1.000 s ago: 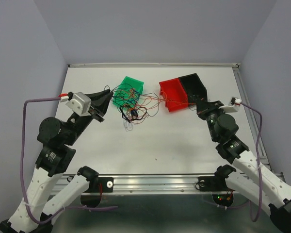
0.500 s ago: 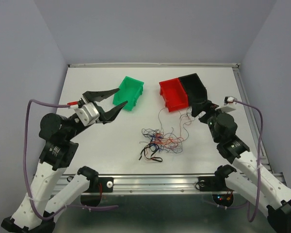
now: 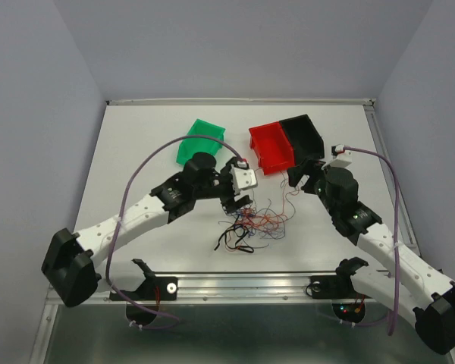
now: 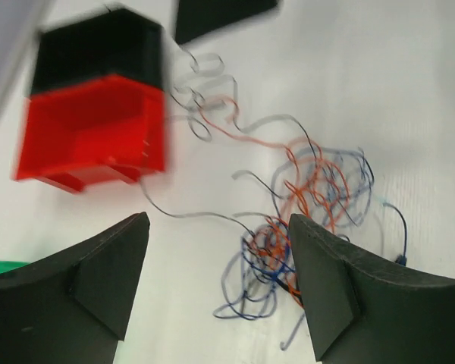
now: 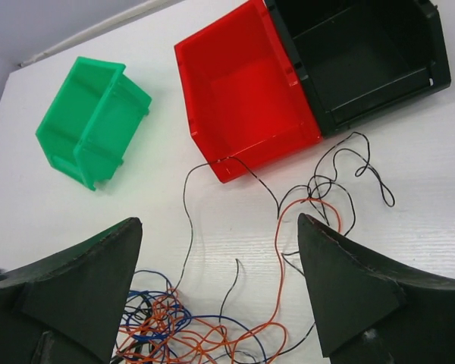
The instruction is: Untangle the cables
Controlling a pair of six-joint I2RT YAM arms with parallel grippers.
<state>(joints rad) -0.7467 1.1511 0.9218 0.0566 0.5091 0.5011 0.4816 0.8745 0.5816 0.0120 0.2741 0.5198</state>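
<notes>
Right wrist view shows the boxy green bin point(image 5: 91, 121) whole, left wrist only a sliver; hair-thin curly cables point(image 5: 163, 322) sprawl; left gripper point(image 4: 216, 227) and right gripper point(image 5: 220, 224) gape wide, empty.

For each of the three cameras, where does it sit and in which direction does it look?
Top external: above and behind the bases, looking down on the table; both arms, left gripper and right gripper show.
Left wrist: on the left arm, looking down at the cables between its open fingers.
Right wrist: on the right arm, facing the red bin; its fingers frame the view.
Shared: both wrist views show the red bin, black bin and cables.
</notes>
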